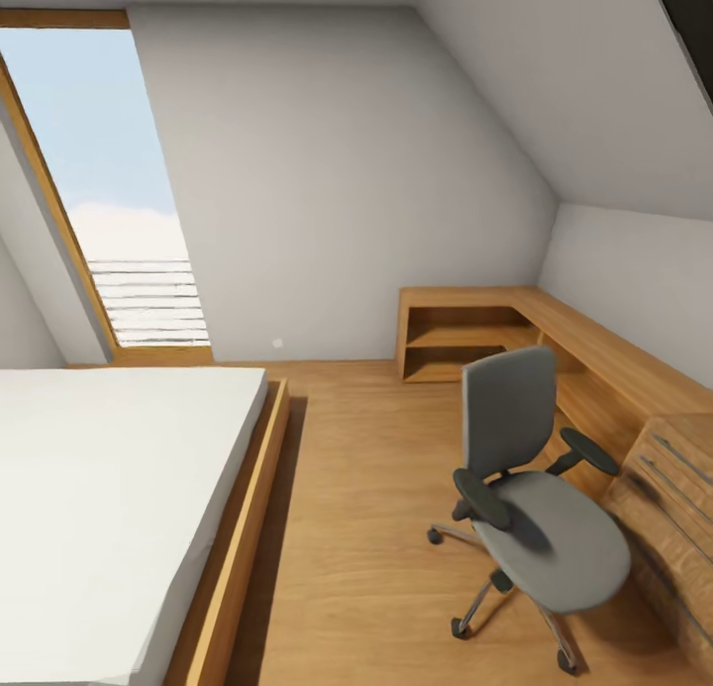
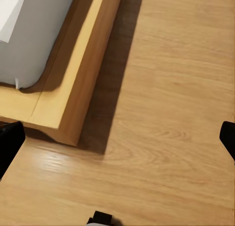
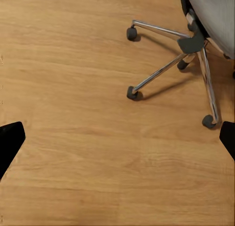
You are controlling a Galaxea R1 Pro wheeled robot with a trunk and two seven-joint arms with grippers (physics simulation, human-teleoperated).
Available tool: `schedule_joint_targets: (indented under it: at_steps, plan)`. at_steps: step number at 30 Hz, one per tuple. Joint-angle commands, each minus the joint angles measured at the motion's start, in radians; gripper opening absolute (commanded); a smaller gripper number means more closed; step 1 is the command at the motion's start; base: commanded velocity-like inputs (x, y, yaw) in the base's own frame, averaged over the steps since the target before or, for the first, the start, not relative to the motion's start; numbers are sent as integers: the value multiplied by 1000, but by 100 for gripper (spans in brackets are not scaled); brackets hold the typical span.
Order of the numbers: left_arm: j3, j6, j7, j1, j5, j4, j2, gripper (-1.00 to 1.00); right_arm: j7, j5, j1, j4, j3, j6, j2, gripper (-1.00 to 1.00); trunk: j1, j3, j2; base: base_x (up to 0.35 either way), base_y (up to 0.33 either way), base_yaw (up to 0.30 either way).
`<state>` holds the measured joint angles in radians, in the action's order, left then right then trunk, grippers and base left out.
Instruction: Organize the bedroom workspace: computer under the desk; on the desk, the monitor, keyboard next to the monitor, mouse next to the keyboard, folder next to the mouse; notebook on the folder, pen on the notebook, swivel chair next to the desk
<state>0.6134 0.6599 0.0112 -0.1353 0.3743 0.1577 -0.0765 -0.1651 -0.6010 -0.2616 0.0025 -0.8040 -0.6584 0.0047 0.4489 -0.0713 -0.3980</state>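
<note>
From my head camera I look into an attic bedroom with white sloped walls and a smooth oak-grain plank floor. The swivel chair stands at the right, on the floor just beside a light wooden drawer cabinet. Its tall, rounded grey back stands upright on the far side, and its broad grey seat faces toward me and slightly right. 2 black curved armrests flank the seat, which is bare. A low wooden shelf unit runs along the far wall. At the left sits a bed with a flat white mattress in a pale wood frame, under a slanted window.

My left gripper is spread wide, black fingertips at the frame's edges, above the floor by the bed's corner. My right gripper is also spread and holds nothing, over the floor near the chair's chrome star base and black casters.
</note>
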Motion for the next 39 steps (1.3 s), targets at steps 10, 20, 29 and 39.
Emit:
schedule_joint_targets:
  at_steps: [10,20,29,39]
  plan:
    - [10,-2,0,-1,17,1,-4,100,-10,-1,-1,-95,0,2,10,100,1,-2,-2,329,-24,0]
    - [8,-12,1,-1,50,59,-27,100,-46,1,-3,-192,1,2,4,100,1,-2,-2,335,-66,0]
    - [8,-12,1,-1,66,122,-44,100,-51,6,-3,-199,-2,-10,4,100,1,-2,-2,335,-22,0]
    - [9,-10,2,-1,67,104,-34,100,-48,9,-3,-195,-6,-11,3,100,1,-2,-2,333,20,0]
